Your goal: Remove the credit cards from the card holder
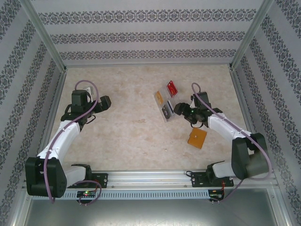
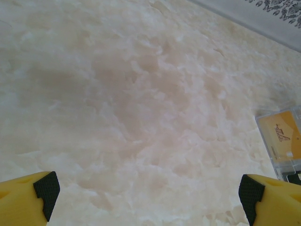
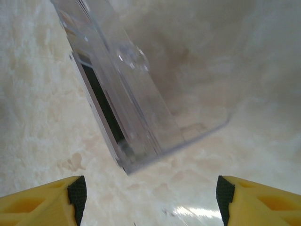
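Parking the left gripper (image 1: 104, 100) with jaws spread wide and nothing between them, above bare table (image 1: 131, 132) well apart from the work, likely for leaving the other arm room. Poising the right gripper (image 3: 150, 197) low at the near end of the clear plastic tray (image 3: 141, 94), jaws apart and gripping nothing, the 2 yellow fingers straddling open tabletop just short of the tray's corner. Noting 1 dark credit card (image 1: 167, 112) lying, as far as the top view shows, in the tray's nearer section along one wall, 1 orange card (image 1: 160, 98) in the farther section, and 1 red card (image 1: 172, 88) inside the tray's far end. Treating the tray, by the look of it, as the thing to take the cards from, hence the right arm's reach toward it. Finding the wallet flat on the table, folded shut, near the right forearm and apart from the tray, on the side toward the arm bases. Not managing to tell whether more cards are sitting inside it. Judging the next step as needing a grasp on the tray, a plastic thing probably sliding easily on this smooth surface.
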